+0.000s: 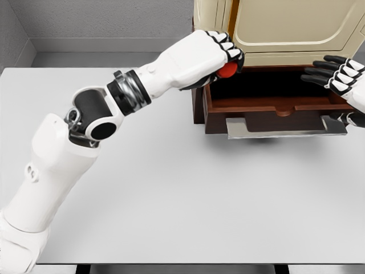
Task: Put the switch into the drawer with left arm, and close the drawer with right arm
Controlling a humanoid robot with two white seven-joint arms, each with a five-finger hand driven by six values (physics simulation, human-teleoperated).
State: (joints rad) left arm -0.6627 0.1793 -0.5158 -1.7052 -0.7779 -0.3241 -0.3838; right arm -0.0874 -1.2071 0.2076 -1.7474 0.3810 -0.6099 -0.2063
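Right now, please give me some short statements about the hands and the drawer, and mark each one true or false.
1. The drawer is open. True.
2. The left hand holds a red thing. True.
3. The red thing lies on the table. False: it is in the left hand, at the drawer's left rear corner.
4. The right hand grips the drawer handle. False: its fingers are spread and hold nothing, near the drawer's right side.
5. The drawer is shut. False: it stands pulled out.

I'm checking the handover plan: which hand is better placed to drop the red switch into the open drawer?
Left: the left hand already grips the red switch over the open drawer; the right hand is open at its right side.
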